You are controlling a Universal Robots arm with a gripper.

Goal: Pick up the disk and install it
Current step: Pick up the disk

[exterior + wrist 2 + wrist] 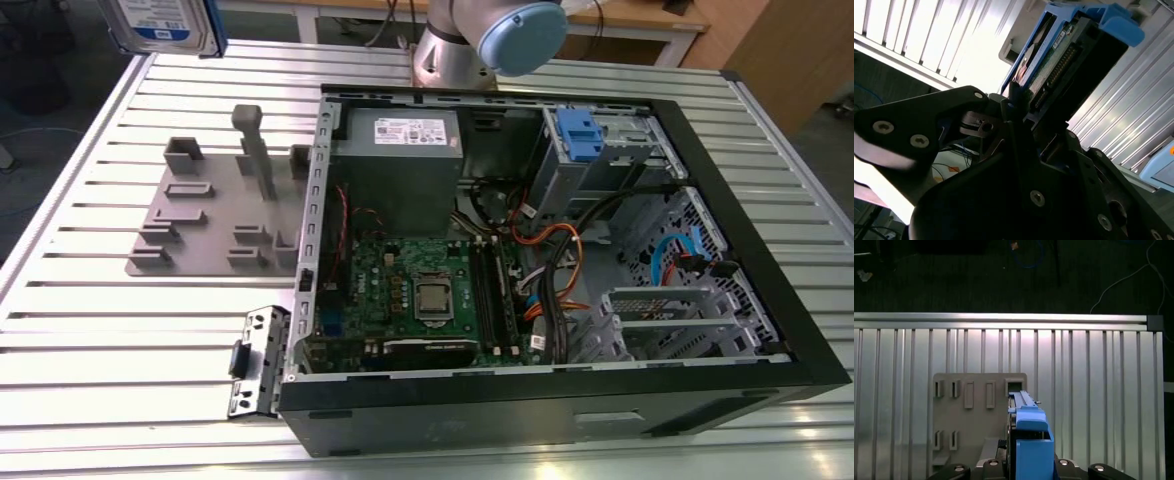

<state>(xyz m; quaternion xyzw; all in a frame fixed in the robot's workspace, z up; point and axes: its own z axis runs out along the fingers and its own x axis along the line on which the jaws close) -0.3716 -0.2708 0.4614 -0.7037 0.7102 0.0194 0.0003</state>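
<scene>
One disk (160, 25) clamped tight between the fingers (1015, 112), raised clear of the bench (107, 350). On bench: one open-sided computer case (534, 400), one grey fixture plate (214, 235).

Slatted metal surface (120, 360); grey slotted fixture plate (200, 225); open black computer case (534, 415) containing green motherboard (400, 290), grey power-supply box (398, 165).

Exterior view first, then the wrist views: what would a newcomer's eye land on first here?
The open computer case lying on the slatted metal table, its green motherboard exposed, dominates the exterior view. Next comes the disk with blue side rails, up in the air high on the exterior view's left and gripped by the gripper in the second wrist view. A grey fixture plate lies on the exterior view's left of the case.
</scene>
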